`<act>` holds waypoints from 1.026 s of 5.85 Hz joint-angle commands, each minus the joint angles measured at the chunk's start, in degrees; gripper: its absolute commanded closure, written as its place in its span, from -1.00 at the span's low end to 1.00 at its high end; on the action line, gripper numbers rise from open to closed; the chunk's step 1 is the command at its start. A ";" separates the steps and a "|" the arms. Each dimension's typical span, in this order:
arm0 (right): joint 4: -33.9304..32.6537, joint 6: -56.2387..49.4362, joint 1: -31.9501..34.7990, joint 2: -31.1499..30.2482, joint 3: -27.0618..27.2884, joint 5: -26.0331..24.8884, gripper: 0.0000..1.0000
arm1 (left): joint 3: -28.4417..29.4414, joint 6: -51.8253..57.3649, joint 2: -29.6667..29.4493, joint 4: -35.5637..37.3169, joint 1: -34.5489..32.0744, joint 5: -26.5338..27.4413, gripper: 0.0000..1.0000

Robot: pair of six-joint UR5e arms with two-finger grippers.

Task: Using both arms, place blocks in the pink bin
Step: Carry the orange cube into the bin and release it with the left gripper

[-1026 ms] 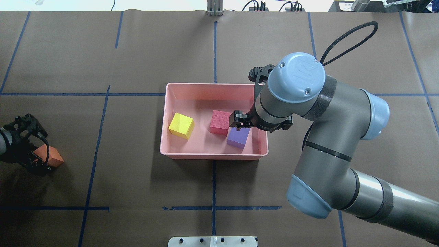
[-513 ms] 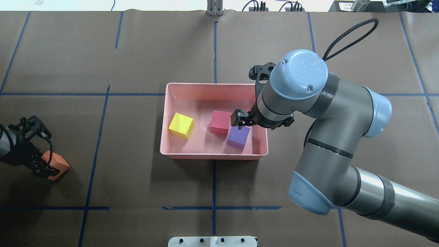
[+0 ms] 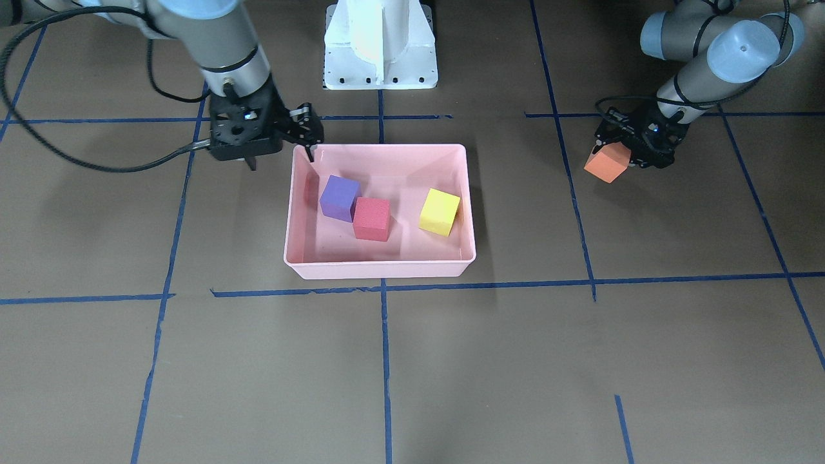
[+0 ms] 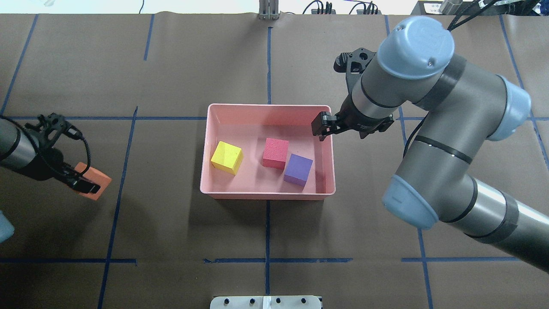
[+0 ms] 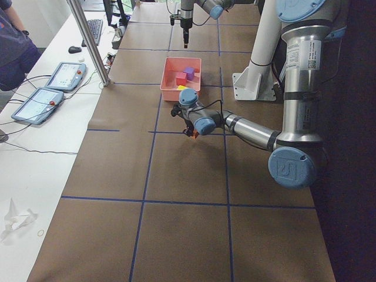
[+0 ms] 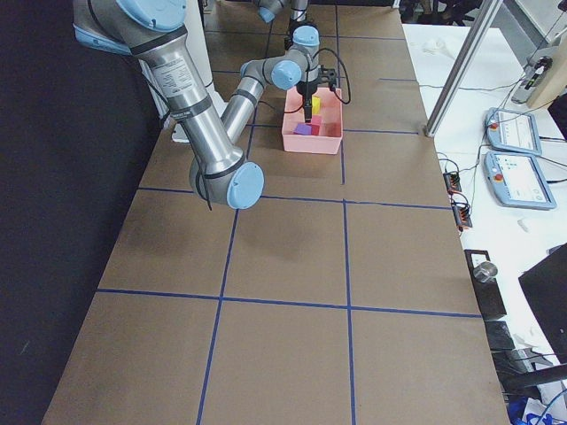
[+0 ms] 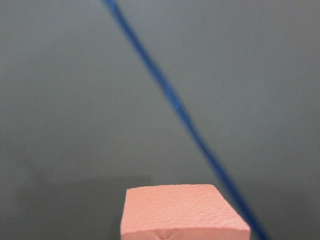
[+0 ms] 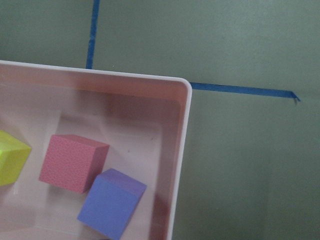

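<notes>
The pink bin [image 4: 268,106] sits mid-table and holds the yellow-green block [image 4: 226,157], the red block [image 4: 275,152] and the purple block [image 4: 298,169]. My right gripper [image 4: 321,126] is open and empty, hovering over the bin's far right corner, clear of the purple block. In the front view it [image 3: 310,138] is at the bin's [image 3: 380,147] corner. My left gripper [image 4: 88,183] is shut on the orange block [image 4: 102,180] and holds it above the table, well left of the bin. The orange block also shows in the front view [image 3: 606,164] and the left wrist view [image 7: 182,212].
The white pedestal base [image 3: 380,45] stands behind the bin on the robot's side. Blue tape lines [image 4: 268,223] cross the brown table cover. A metal post [image 5: 88,41] and tablets [image 5: 64,76] stand on the white side table beyond the far edge.
My right gripper has risen off the purple block and moved to the bin's far right corner. My left gripper has carried the orange block rightwards, toward the bin.
</notes>
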 commanded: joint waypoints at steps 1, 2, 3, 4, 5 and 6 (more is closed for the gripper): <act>0.14 -12.01 7.11 -5.35 0.79 5.11 -1.00 | -1.00 -13.77 -16.74 16.06 0.04 0.32 0.37; 0.14 -18.69 10.72 -8.34 0.71 7.57 -1.00 | -1.00 -18.54 -26.85 27.91 1.27 1.10 0.36; 0.14 -24.85 13.88 -10.99 0.71 7.86 -1.00 | -0.57 -23.12 -33.56 34.38 4.76 5.37 0.36; 0.14 -28.65 16.09 -13.01 0.71 9.25 -1.00 | 0.74 -30.12 -37.46 34.88 9.49 9.59 0.33; 0.22 -29.73 17.24 -13.56 0.62 10.75 -1.00 | 3.45 -33.59 -40.98 34.89 12.85 12.68 0.32; 0.22 -32.44 17.86 -15.21 0.71 10.67 -1.00 | 8.09 -37.01 -45.10 34.89 14.97 15.06 0.11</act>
